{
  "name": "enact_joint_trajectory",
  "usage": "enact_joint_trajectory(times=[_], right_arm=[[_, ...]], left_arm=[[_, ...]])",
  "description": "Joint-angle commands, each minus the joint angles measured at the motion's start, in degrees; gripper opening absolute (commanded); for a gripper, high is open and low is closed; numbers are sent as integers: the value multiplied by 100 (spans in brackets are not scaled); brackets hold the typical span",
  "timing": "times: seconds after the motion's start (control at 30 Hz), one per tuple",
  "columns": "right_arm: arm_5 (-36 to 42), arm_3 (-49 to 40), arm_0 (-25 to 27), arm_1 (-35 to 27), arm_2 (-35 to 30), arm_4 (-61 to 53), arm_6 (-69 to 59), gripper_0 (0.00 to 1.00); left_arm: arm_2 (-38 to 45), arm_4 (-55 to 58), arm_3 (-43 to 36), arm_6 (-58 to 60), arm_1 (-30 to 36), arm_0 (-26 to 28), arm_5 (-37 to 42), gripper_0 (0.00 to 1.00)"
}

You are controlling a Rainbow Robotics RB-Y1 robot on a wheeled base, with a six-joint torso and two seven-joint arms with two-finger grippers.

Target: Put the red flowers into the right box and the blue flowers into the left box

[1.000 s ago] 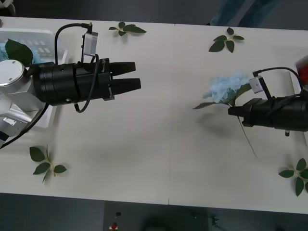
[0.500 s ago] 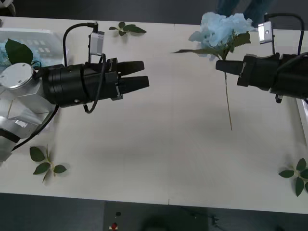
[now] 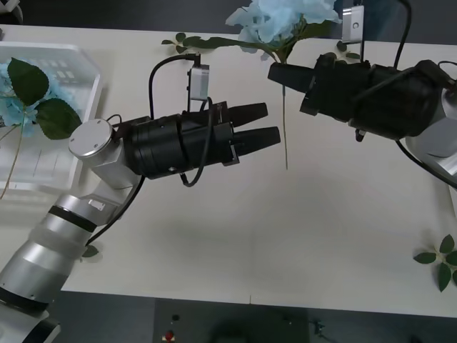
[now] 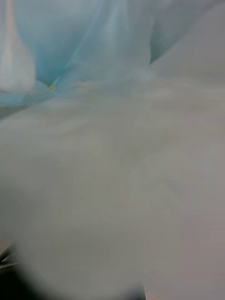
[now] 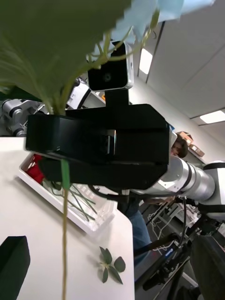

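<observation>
My right claw (image 3: 277, 72) grips a blue flower (image 3: 280, 18) midair; left claw (image 3: 265, 123) waits released; left box (image 3: 84, 57) holds one.

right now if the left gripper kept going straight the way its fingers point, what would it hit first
Most likely the thin stem of the blue flower hanging from the right gripper, just past the left gripper's open tips; depth is unclear, so it might pass beside it.

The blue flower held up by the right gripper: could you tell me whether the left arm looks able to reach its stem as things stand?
Probably yes. The left gripper is open and aimed at the hanging stem, with only air between. The right gripper holds the blue flower higher up.
</observation>
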Motion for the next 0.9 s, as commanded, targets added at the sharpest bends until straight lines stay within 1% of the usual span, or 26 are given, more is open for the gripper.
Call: enact_joint_trajectory(times=[0.03, 0.2, 0.4, 0.43, 0.47, 0.53, 0.57, 0.6, 0.9], right_arm=[[-145, -147, -404, 231, 68, 198, 94, 0], [-479, -147, -651, 283, 358, 180, 59, 0], [-611, -129, -721, 345, 428, 180, 15, 0], [-611, -120, -721, 345, 419, 189, 15, 0], [-611, -120, -730, 345, 428, 180, -3, 0], [-611, -120, -730, 345, 428, 180, -20, 0], [-611, -129, -730, 345, 428, 180, -38, 0], [-602, -129, -730, 345, 428, 180, -38, 0], [-594, -129, -721, 345, 419, 189, -73, 0]], left_arm=[[88, -243, -73, -77, -208, 62, -56, 100], [88, -560, -64, -77, -348, 71, -100, 100], [88, -744, -64, -77, -392, 71, -144, 100], [88, -744, -64, -77, -401, 71, -153, 94], [97, -753, -64, -77, -401, 71, -153, 63], [88, -753, -64, -77, -410, 71, -171, 27], [88, -753, -64, -77, -410, 79, -171, 2], [88, -753, -64, -77, -401, 79, -179, 0], [114, -753, -64, -77, -348, 79, -241, 0]])
